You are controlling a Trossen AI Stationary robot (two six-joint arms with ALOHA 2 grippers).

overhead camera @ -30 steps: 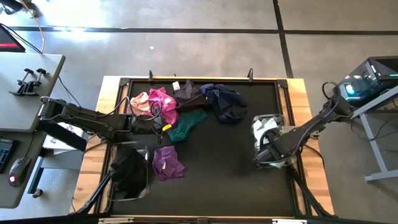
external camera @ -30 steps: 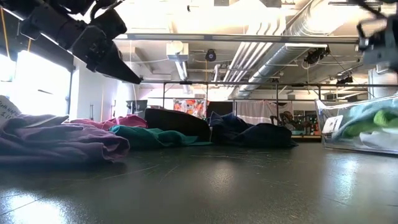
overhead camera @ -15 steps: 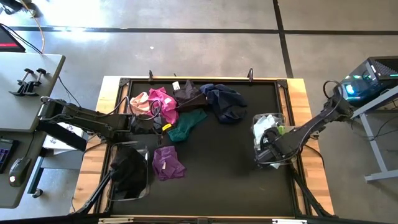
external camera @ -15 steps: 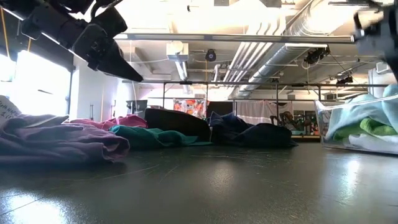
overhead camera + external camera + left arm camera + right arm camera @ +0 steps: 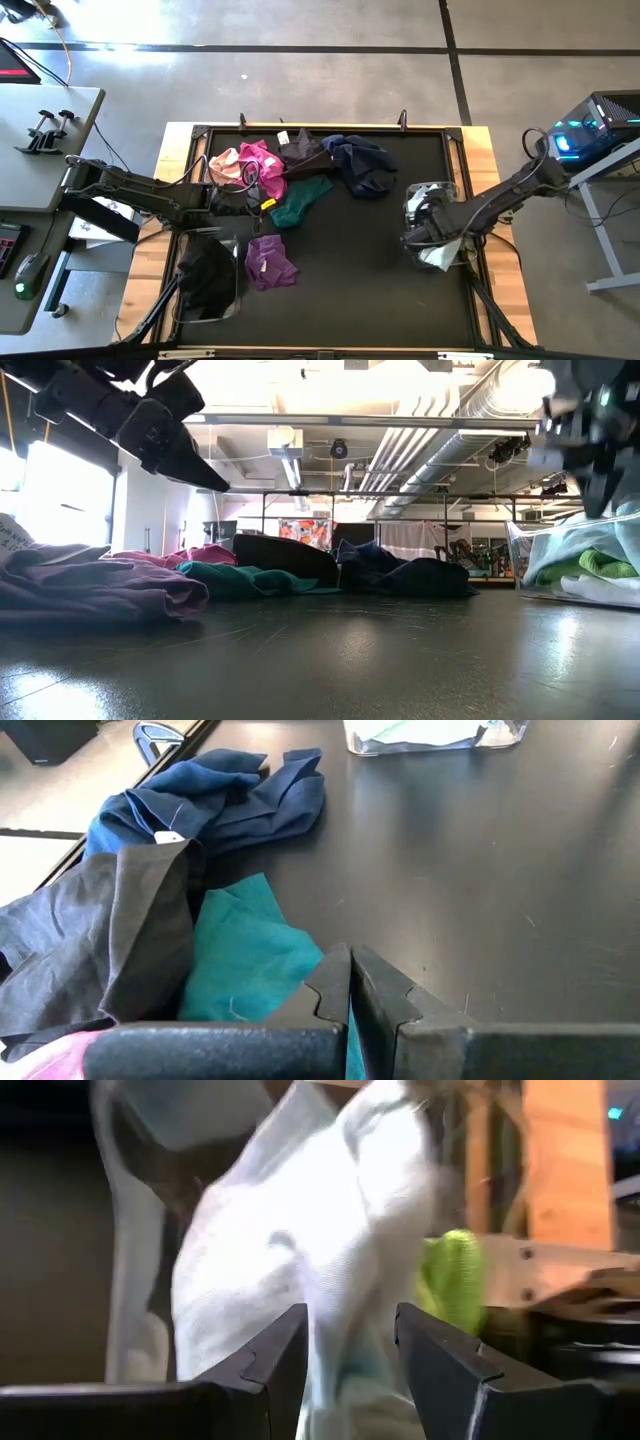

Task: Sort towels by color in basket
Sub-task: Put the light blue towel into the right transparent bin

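Note:
Loose towels lie on the black mat: pink (image 5: 224,160), magenta (image 5: 263,165), black (image 5: 300,150), navy (image 5: 360,162), teal (image 5: 300,200) and purple (image 5: 270,262). A clear basket (image 5: 447,205) at the table's right holds pale mint (image 5: 580,545), lime (image 5: 605,563) and white cloths. My right gripper (image 5: 410,237) is open at that basket, and a pale cloth (image 5: 300,1250) shows between its fingers. My left gripper (image 5: 256,200) is shut and hangs above the table (image 5: 205,478), over the teal towel (image 5: 245,955). My right gripper (image 5: 350,1360) has one finger on either side of the pale cloth's hanging fold (image 5: 345,1295) in the clear basket. Whether the fingers touch the cloth, I cannot tell.
A second clear basket (image 5: 237,272) at the table's near left holds black cloths (image 5: 205,275). Bare black mat (image 5: 350,270) lies between the two baskets. A raised frame with clamps (image 5: 402,120) runs along the far edge. A side desk (image 5: 40,150) stands to the left.
My right gripper has moved toward the table's left, along the clear basket. In the low view a pale mint cloth still lies on top of the lime and white cloths in that basket.

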